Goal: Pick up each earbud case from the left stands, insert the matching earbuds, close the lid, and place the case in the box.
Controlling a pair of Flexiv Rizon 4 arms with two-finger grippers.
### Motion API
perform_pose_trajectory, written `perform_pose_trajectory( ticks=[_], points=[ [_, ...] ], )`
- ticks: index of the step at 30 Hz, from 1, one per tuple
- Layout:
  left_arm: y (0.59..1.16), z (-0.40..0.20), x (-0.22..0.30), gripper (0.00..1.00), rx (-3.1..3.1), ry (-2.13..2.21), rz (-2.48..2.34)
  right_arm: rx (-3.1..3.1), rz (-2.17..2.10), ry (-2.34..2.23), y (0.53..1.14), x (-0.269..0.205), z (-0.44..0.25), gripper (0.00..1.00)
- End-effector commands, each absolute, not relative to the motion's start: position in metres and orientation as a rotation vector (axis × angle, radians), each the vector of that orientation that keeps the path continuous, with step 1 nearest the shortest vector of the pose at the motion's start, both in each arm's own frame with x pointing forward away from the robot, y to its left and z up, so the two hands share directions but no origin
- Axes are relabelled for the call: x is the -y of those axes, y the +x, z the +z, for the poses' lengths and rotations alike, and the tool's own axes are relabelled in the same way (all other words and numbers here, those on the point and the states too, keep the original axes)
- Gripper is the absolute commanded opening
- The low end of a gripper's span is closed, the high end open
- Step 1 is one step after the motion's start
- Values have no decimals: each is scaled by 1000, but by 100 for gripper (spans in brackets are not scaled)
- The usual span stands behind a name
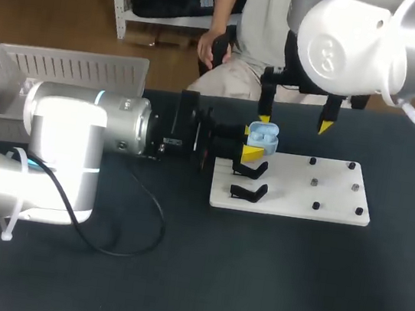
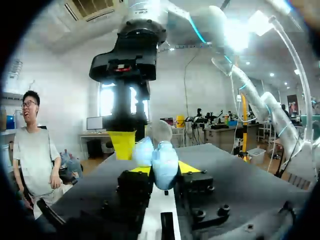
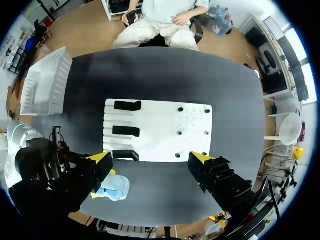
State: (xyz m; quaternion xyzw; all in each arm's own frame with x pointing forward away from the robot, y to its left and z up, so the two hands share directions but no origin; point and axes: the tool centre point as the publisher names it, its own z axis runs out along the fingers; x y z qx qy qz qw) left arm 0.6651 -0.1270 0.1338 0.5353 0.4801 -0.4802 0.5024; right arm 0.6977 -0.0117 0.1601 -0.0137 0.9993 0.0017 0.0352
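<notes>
Head view: the case (image 1: 263,138) is clamped between the yellow tips of the left gripper (image 1: 253,142), clear of the table (image 1: 289,291) and over the side of the board (image 1: 299,190) that carries the stands (image 1: 249,192). In the left wrist view both tips bear on the case from opposite sides, and its lid appears raised. The right gripper (image 1: 295,123) hangs above with its fingers wide apart and nothing between them. One finger (image 2: 123,144) stands just beside the case, the other well away over the board. Whether earbuds are seated in the case cannot be told. The step in hand is judged to be lid closure. Hold the left grip as it is, on the case body only, so the lid is free to swing. Bring the near right finger against the lid's outer face, away from the hinge. Press along the closing arc, not sideways, since a side load could twist the case out of the clamp. Press slowly until the lid meets the body; a lid that stops short suggests a badly seated earbud. Lift the right gripper clear before the left arm carries the case to the box (image 1: 56,76), which stands well apart at the table's left
</notes>
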Motion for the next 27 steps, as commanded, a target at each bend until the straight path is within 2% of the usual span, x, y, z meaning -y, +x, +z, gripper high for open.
perform_pose_trajectory(
  ticks=[1, 12, 17, 23, 27],
  points=[
    [664, 133, 128, 0, -1158, 1289, -1156, -3094, 22, -55, 689, 11, 166, 100],
    [664, 133, 128, 0, -1158, 1289, -1156, -3001, -3, -5, 676, 14, 177, 100],
    [664, 133, 128, 0, -1158, 1289, -1156, -2827, -11, 108, 681, 33, 198, 100],
    [669, 142, 116, 0, -1178, 1260, -1106, -2795, 40, 261, 684, 79, 203, 100],
    [675, 151, 92, 0, -1225, 1225, -1038, -2795, 40, 261, 684, 79, 203, 100]
  ],
)
